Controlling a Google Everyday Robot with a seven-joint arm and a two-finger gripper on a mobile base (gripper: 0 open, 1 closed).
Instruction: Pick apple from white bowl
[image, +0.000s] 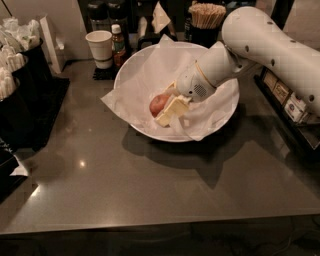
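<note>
Camera view: the gripper (167, 106) reaches down into the white bowl (150, 135), right against the apple (157, 104), which lies on crumpled paper (150, 70) near the middle. Whether it has clamped the apple, I cannot tell. The slanted approach likely clears the rim.

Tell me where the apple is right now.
In the camera view, the apple lies on the paper inside the white bowl, near the picture's centre, with the gripper close beside it.

Dark grey glossy counter (150, 200) with small light glints, pale wall (55, 7) behind, black rack (25, 105) at left, paper cup (100, 47) and bottle (118, 45) at back, gripper (165, 106) inside the white bowl (129, 61).
</note>
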